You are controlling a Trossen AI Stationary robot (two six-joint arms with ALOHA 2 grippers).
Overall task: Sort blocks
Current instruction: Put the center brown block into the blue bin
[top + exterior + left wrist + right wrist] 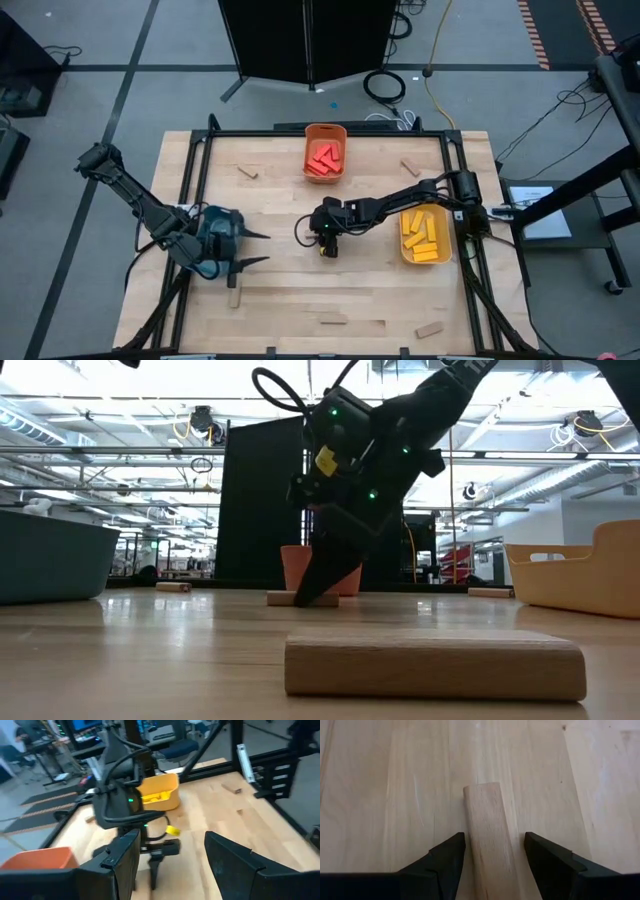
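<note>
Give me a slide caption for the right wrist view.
Right gripper open, its fingers straddling a plain tan block lying flat on the wooden table.

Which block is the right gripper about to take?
Start at the orange bin on the table's far edge and come toward the table's middle, where the right gripper points down. The tan block lies between its open fingers, the only block under a gripper.

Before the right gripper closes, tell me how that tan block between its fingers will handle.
The tan block looks like solid wood with flat faces and square edges, so it is probably stiff and unlikely to roll. It lies flat on the table, so tipping seems unlikely. Its smooth sides may slip slightly in the open right gripper, which straddles it.
</note>
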